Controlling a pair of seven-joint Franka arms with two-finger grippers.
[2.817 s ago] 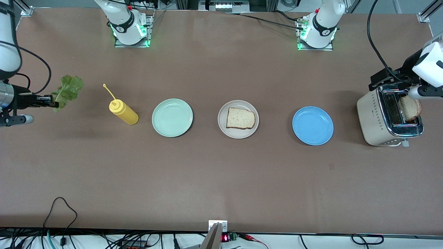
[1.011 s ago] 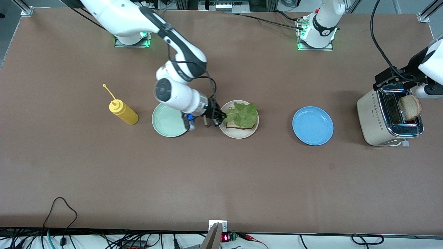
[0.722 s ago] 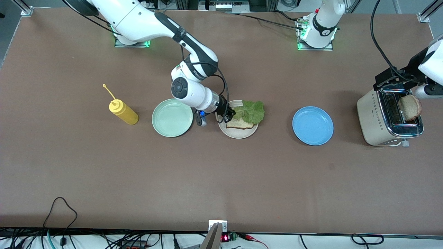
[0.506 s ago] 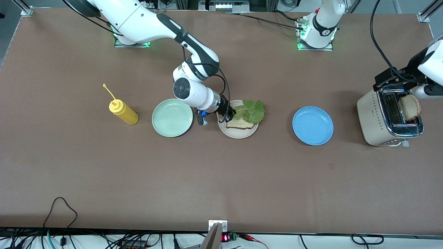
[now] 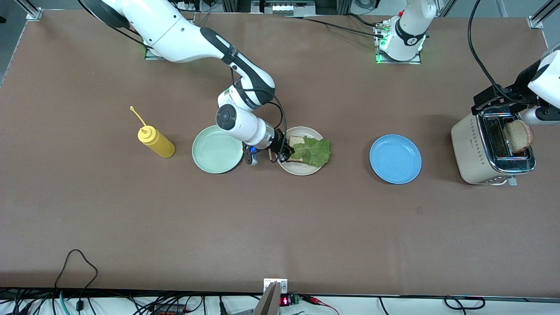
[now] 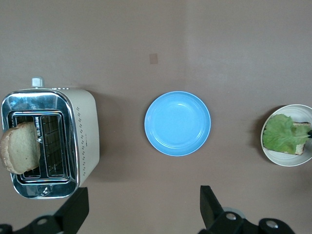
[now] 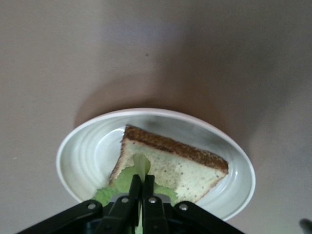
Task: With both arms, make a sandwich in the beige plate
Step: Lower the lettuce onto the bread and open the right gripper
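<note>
The beige plate [image 5: 300,169] holds a bread slice [image 5: 297,141] with the green lettuce leaf [image 5: 314,152] lying over most of it. My right gripper [image 5: 287,153] is shut on the lettuce's stem at the plate's rim toward the right arm's end. In the right wrist view the closed fingers [image 7: 142,187] pinch the pale stem [image 7: 142,165] above the slice [image 7: 183,163] and plate [image 7: 83,156]. A second bread slice [image 5: 518,136] stands in the toaster [image 5: 485,148]. My left gripper [image 6: 141,212] is open over the table between the toaster [image 6: 48,141] and the blue plate [image 6: 177,123].
A mint-green plate [image 5: 217,149] lies beside the beige plate toward the right arm's end, with a yellow squeeze bottle [image 5: 156,141] past it. A blue plate [image 5: 395,158] lies between the beige plate and the toaster.
My right arm carried the lettuce from the table's end to the beige plate, then shifted it toward the front camera and lowered it onto the bread. The left arm has hardly moved.
</note>
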